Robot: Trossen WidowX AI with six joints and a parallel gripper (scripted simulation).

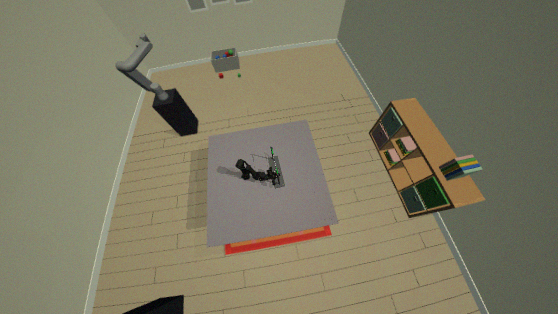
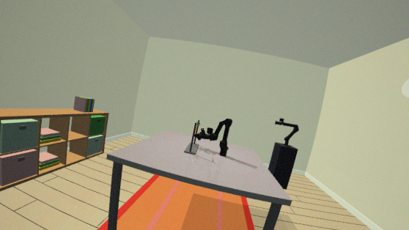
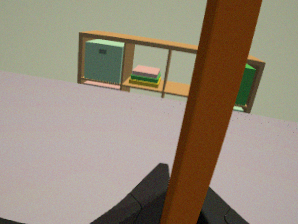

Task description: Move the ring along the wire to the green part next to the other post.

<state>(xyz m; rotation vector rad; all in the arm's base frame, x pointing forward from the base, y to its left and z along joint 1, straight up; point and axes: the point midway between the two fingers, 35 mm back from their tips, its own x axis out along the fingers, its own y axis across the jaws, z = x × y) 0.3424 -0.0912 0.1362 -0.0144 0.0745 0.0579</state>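
The orange handle (image 2: 198,129) (image 3: 215,90) stands nearly upright and slightly tilted, crossing the right half of the wrist view. My gripper (image 2: 198,135) (image 3: 171,173) is shut on it, with a dark finger on either side of its lower part. In the top view the gripper (image 1: 275,175) is at the near end of the wire stand's base (image 1: 281,183) (image 2: 190,149), close to one green part (image 1: 277,171). Another green part (image 1: 272,150) shows at the stand's far end. The ring and its contact with the wire are too small to make out.
The stand and arm are on a grey-purple table (image 1: 235,220) (image 2: 157,161). A shelf (image 1: 425,135) (image 2: 55,146) (image 3: 180,90) stands beyond the table. Another arm (image 1: 135,65) (image 2: 293,128) on a black pedestal (image 1: 176,112) (image 2: 284,161) stands away from it.
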